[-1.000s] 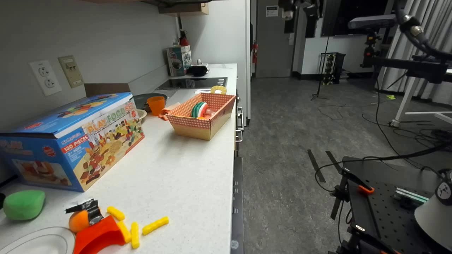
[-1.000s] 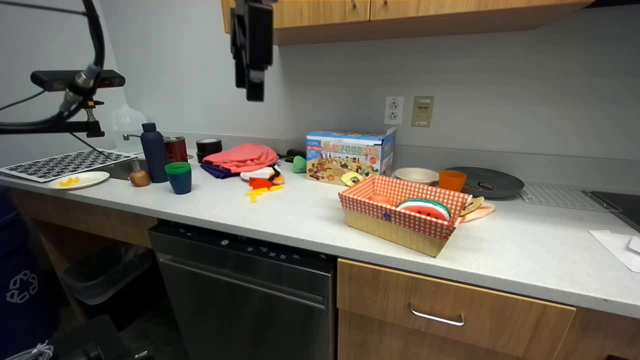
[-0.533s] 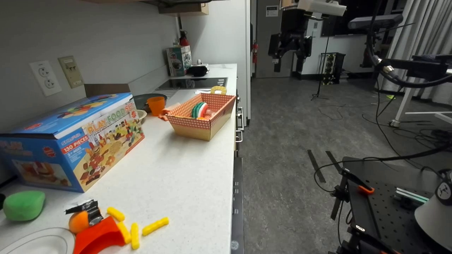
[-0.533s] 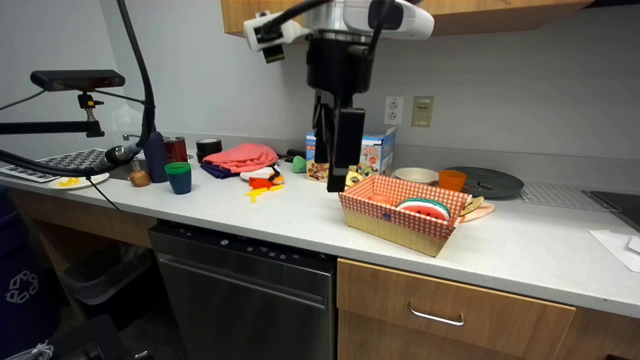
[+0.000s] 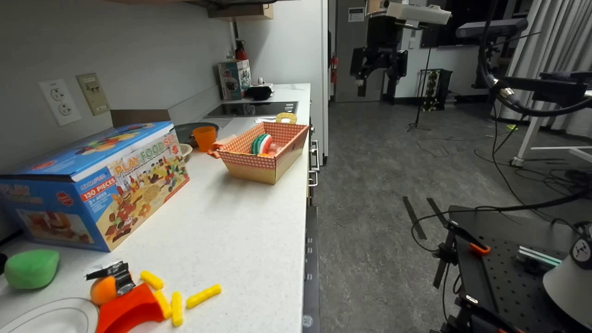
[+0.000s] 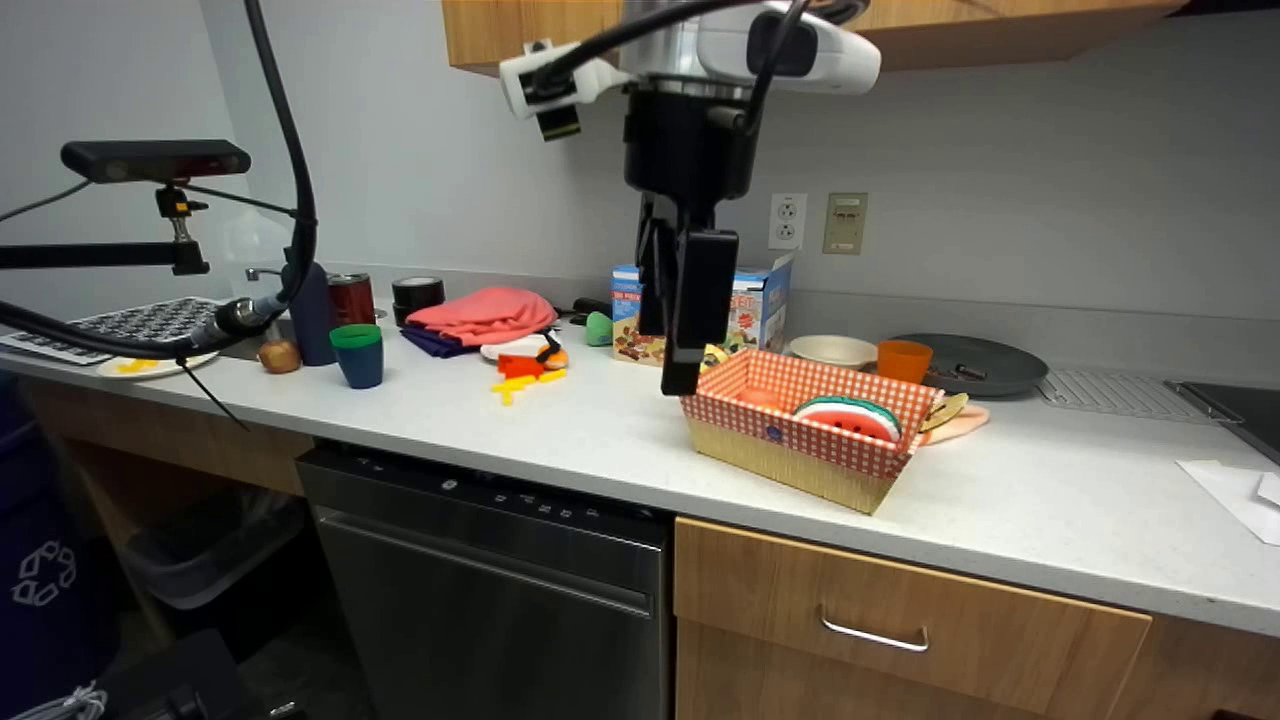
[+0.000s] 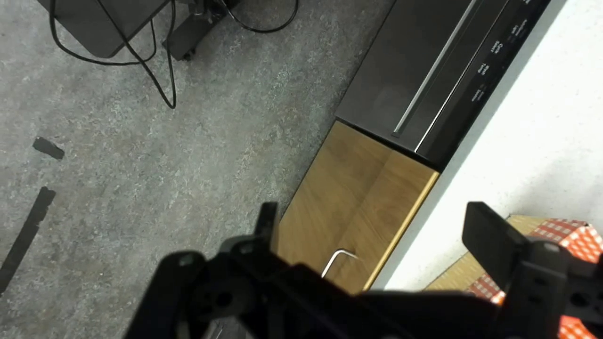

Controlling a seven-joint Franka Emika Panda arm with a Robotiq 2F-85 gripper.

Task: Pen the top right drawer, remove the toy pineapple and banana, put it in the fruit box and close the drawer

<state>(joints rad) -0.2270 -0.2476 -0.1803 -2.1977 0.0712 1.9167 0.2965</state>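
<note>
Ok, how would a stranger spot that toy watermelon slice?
On the white countertop, above the wooden drawer, stands a basket lined in red-and-white gingham. It holds the toy watermelon slice: green rind, white band, red face, unlike the plain orange cup behind the basket.

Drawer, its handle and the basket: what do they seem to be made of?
Drawer: wood or wood-look laminate, satin; brown grain streaks mark its front.
Handle: probably metal, smooth and shiny; a silvery bar with bright glints.
Basket: matte tan wall, perhaps woven straw or printed card, given its fine lines; the red-checked trim could be cloth or paper.
</note>
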